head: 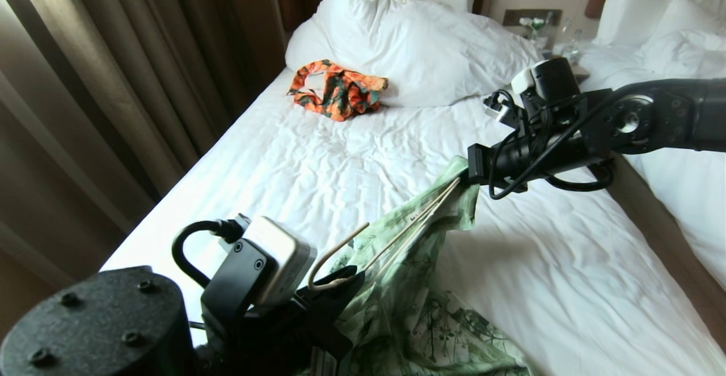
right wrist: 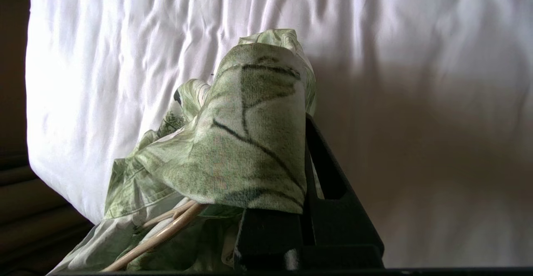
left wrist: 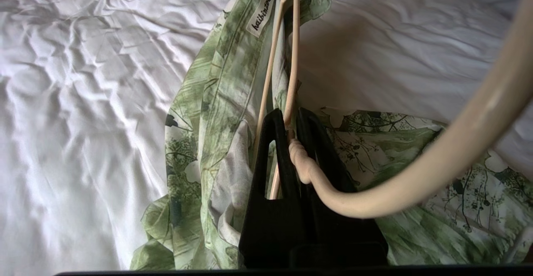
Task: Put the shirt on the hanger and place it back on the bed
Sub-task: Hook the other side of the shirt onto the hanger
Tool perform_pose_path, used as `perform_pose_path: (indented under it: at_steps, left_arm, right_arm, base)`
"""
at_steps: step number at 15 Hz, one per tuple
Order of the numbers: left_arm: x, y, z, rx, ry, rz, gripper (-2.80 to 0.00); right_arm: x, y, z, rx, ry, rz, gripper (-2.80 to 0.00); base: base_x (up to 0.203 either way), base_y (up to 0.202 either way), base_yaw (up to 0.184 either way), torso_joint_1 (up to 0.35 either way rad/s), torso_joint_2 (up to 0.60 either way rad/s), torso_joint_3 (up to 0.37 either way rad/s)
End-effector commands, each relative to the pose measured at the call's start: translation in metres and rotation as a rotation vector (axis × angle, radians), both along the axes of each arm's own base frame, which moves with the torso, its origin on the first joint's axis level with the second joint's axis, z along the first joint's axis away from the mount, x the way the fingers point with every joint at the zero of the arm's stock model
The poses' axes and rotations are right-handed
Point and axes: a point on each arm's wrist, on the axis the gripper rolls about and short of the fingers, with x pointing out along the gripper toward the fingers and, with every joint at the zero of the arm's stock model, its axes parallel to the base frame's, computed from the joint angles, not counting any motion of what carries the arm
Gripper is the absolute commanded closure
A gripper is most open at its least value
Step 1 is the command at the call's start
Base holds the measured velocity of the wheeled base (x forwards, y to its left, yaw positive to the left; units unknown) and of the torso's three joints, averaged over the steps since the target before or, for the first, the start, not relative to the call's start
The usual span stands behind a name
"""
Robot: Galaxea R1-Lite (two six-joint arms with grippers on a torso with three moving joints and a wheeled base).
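Observation:
Both grippers hold their load up over the bed [head: 317,160]. My left gripper [head: 336,283] is low in the head view, shut on the twisted neck of the cream wire hanger [head: 408,228]. In the left wrist view its black fingers [left wrist: 272,142] clamp the hanger [left wrist: 297,161] just below the curved hook. The hanger's wires run inside the green printed shirt [head: 408,302], past its white neck label [left wrist: 262,7]. My right gripper [head: 468,170] is shut on the shirt's far end. There the shirt [right wrist: 254,142] drapes over one finger and hides it, and a hanger wire [right wrist: 166,230] shows beneath.
A small orange-and-green garment [head: 337,89] lies by the big white pillows [head: 420,41]. Brown curtains [head: 113,81] hang along the bed's left side. A second white bed [head: 680,58] stands at the right, across a narrow wooden gap [head: 663,234]. A nightstand with bottles [head: 544,27] is behind.

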Motion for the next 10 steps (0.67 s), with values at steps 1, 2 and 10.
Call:
perform_pose_path:
  at_steps: [1, 2, 10]
  left_arm:
    - [-0.0021, 0.0026, 0.0021, -0.011, -0.007, 0.003, 0.00]
    - [-0.0020, 0.0035, 0.0033, -0.014, -0.011, 0.011, 0.00]
    - [-0.0050, 0.0089, 0.0103, -0.034, -0.024, 0.010, 0.00]
  right_arm:
    - [0.0022, -0.0025, -0.0009, 0.002, 0.004, -0.008, 0.00]
    - [0.0023, -0.0035, -0.0005, 0.002, 0.002, -0.012, 0.00]
    - [0.0102, -0.0022, -0.0085, -0.003, 0.014, -0.015, 0.00]
  base:
    - [0.000, 0.000, 0.000, 0.000, 0.00, 0.000]
    - [0.000, 0.000, 0.000, 0.000, 0.00, 0.000]
    - [0.000, 0.000, 0.000, 0.000, 0.00, 0.000]
